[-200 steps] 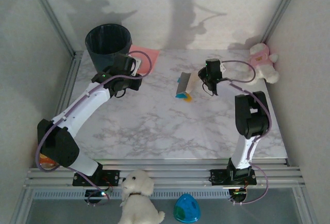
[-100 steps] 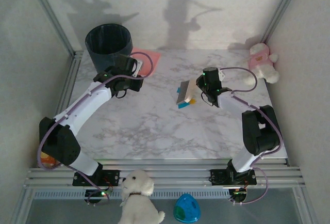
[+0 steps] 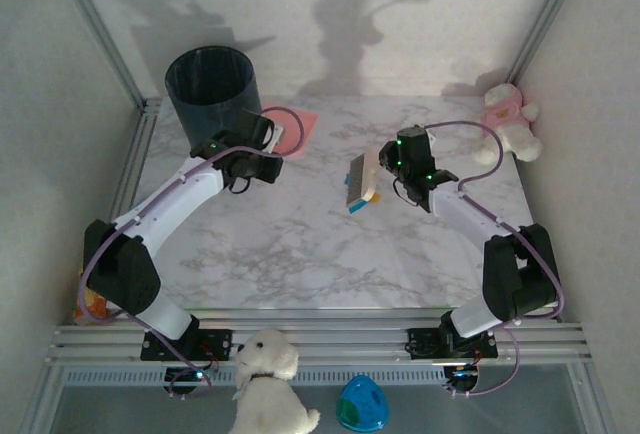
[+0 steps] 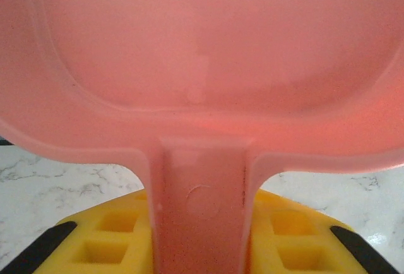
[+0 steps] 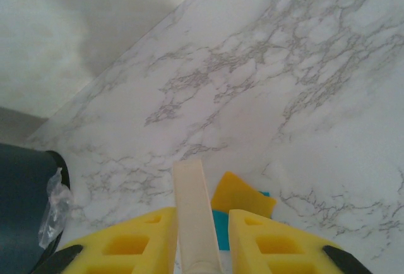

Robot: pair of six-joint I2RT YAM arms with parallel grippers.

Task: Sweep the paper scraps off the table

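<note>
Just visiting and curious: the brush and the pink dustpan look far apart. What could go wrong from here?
1. The scraps lie at the brush, but the dustpan waits well to the left by the bin. Over such a long push they may scatter.
2. The paper is flat and light, so a piece could slip past the brush's edge and stay on the table.

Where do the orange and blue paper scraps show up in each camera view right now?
Top external: orange and blue paper scraps at table centre, at the near end of the cream brush.
Right wrist: bottom centre, orange piece beside blue, right of the brush handle.
Left wrist: pink plastic dustpan above white marble table.
Shared landmark: dark round bin, upper left overhead; bin at lower left in right wrist.
</note>
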